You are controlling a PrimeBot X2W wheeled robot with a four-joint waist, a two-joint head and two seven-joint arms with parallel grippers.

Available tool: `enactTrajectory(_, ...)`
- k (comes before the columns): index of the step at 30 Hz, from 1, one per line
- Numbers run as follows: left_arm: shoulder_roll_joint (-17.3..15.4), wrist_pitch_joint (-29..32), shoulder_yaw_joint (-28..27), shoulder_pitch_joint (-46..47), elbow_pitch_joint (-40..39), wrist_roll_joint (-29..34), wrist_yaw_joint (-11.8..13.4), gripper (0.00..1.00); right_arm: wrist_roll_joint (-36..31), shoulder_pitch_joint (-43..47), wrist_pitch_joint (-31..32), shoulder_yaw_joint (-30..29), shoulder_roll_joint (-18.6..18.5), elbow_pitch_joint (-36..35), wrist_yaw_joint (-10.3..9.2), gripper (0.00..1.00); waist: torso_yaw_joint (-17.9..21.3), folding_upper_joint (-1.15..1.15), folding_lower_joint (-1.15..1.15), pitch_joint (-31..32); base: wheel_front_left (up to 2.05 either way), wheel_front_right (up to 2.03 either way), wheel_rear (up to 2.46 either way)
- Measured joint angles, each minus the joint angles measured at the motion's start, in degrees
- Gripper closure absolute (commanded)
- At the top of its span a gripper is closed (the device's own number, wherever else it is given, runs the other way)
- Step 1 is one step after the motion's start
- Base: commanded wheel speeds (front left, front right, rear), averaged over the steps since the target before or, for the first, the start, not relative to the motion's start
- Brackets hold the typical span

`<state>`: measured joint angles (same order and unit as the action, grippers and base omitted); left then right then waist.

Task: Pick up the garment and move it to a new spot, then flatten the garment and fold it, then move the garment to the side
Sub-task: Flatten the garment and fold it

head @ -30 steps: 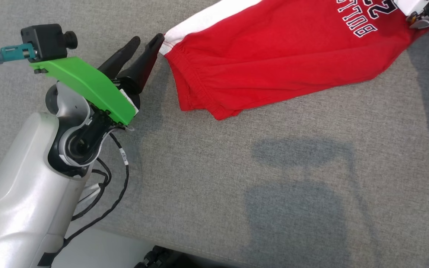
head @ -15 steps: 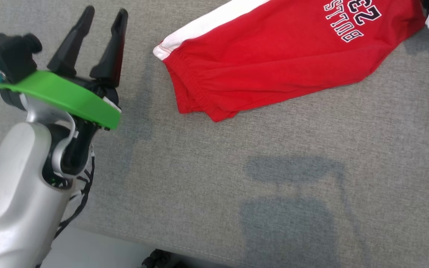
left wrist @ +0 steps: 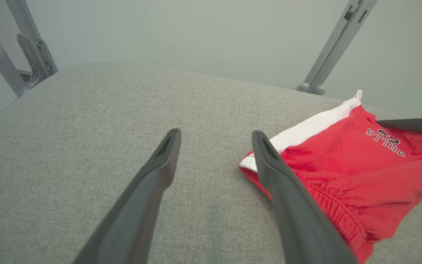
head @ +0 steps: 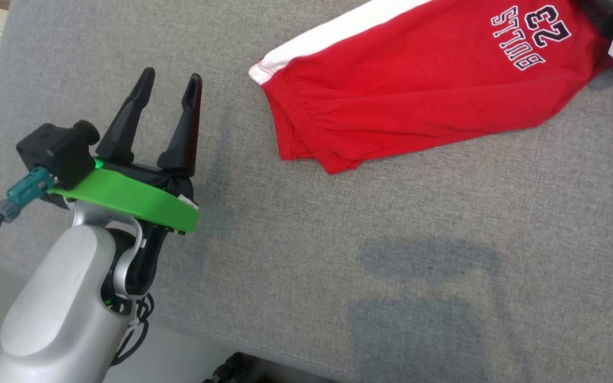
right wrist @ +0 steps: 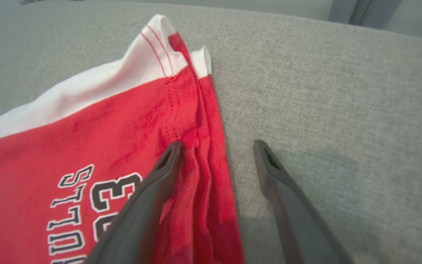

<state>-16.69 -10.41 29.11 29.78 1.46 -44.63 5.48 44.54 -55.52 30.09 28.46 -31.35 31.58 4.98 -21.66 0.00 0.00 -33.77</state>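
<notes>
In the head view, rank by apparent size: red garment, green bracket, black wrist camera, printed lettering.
1. red garment
2. green bracket
3. black wrist camera and printed lettering look alike; camera is nearer, so unranked.

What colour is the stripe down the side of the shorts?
White stripe on red shorts; clearest in the head view.

On counter (head: 338, 255): garment (head: 418, 90), toward far right. Left of it, apart, over bare counter: left gripper (head: 172, 75). At garment's right end: right gripper (right wrist: 217, 143), fingers (right wrist: 141, 205) straddling garment's edge.
</notes>
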Motion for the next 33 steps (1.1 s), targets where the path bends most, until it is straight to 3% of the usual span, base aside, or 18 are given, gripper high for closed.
enactTrajectory(3,0.51,-1.02,-0.13,-0.97,0.51,0.02,0.07,0.00,0.00,-0.03,3.08,1.47,-0.43,0.44,0.04,0.00,-0.31,0.00,0.00,0.79,0.00,0.00,0.00)
enactTrajectory(4,0.78,-1.25,-0.16,-1.22,0.70,0.02,0.07,0.00,-0.07,-0.03,3.99,2.02,-0.60,0.51,0.05,0.17,-0.39,0.00,0.00,1.07,0.00,0.00,0.00)
enactTrajectory(5,1.03,-1.32,-0.16,-1.47,0.91,0.02,0.07,0.00,-0.21,-0.03,4.69,2.69,-0.82,0.53,0.08,0.51,-0.46,0.00,0.00,1.37,0.00,0.00,0.00)
enactTrajectory(7,1.46,-1.51,-0.15,-1.73,1.34,0.02,0.07,0.00,-0.33,0.00,6.00,3.57,-1.05,0.70,0.48,0.76,-0.59,0.00,0.00,2.02,0.00,0.00,0.00)
enactTrajectory(8,1.56,-1.75,-0.25,-1.81,1.41,0.00,0.07,0.00,-0.48,0.09,6.38,4.03,-1.13,0.74,0.49,1.00,-0.64,0.00,0.00,2.35,0.00,0.00,0.00)
enactTrajectory(17,1.62,-2.50,-2.05,-4.45,3.10,-0.60,0.08,0.00,5.15,4.00,7.27,0.62,2.36,0.79,0.65,1.00,0.26,0.00,0.00,5.45,0.00,0.00,0.00)
enactTrajectory(33,0.36,-3.24,-3.34,-10.79,6.58,-1.63,0.09,0.00,18.25,14.43,4.13,-8.46,4.52,-1.76,1.04,1.00,6.21,0.00,0.00,14.29,0.00,0.00,0.00)
